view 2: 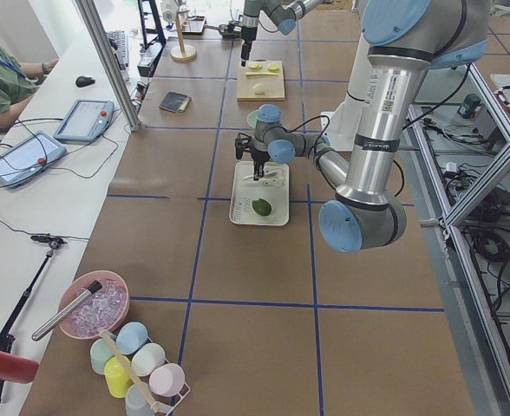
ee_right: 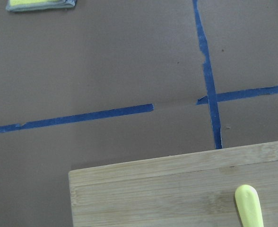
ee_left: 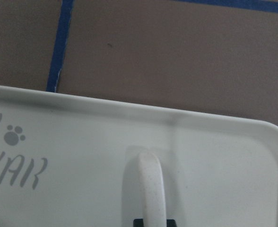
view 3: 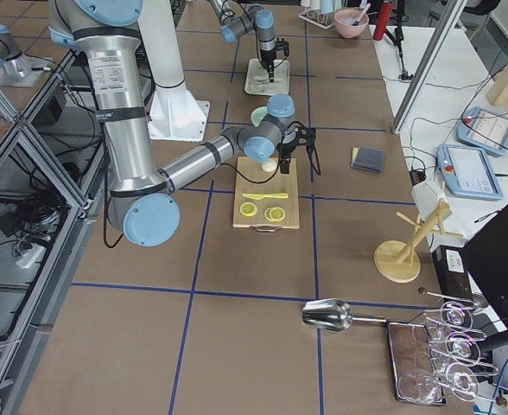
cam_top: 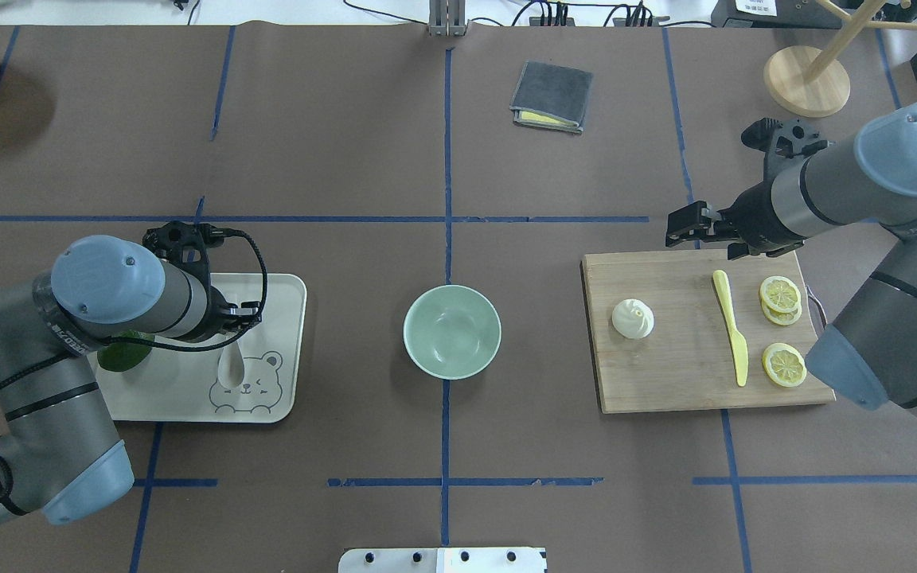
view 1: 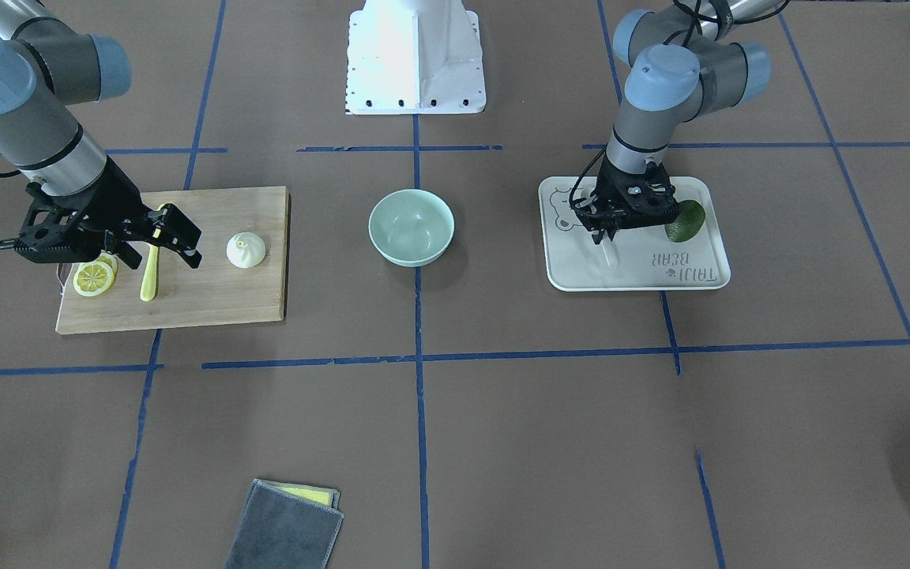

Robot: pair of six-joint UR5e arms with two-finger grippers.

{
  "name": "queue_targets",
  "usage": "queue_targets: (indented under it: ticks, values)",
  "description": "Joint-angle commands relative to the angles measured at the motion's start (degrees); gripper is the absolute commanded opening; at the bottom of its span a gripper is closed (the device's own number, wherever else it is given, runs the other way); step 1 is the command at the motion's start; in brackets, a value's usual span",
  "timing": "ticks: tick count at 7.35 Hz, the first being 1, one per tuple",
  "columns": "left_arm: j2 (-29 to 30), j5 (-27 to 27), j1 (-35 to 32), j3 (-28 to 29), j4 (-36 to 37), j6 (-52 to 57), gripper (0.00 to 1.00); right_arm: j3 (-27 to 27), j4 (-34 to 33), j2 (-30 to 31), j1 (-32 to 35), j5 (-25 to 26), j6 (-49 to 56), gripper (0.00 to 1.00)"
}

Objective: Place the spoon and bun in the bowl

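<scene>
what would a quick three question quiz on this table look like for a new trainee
1. True or false: the bun already sits in the bowl.
2. Fill in: on the cutting board, beside the lemon slices, lies a yellow ____.
3. Which surface is the spoon over? A the bowl; B the tray; C the cutting board.

Key: 1 false; 2 knife; 3 B
</scene>
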State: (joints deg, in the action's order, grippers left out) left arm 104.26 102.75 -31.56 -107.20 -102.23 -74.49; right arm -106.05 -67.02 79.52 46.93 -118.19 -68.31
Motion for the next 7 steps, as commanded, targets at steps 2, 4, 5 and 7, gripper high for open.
queue_targets:
  ticks: [2, 4, 5, 7]
  values:
    - [5.66, 0.52, -0.09, -3.01, 4.58, -0.82, 0.0, 0.67, -0.4, -0.33, -6.05, 5.67, -0.07, 1.0]
    - [10.76, 1.04, -2.35, -2.92, 4.58, -6.09, 0.0, 1.45, -0.48, -0.59, -10.87, 9.88, -0.07, 1.0]
    - [11.14, 2.35, -2.46, -2.92, 3.97, -8.28, 0.0, 1.28, -4.49, -3.2, -11.68, 10.6, -0.07, 1.0]
    - [14.2, 2.36, -2.46, -2.66, 3.97, -10.92, 0.0, 1.28, -13.3, -7.53, -14.58, 13.14, 0.02, 1.0]
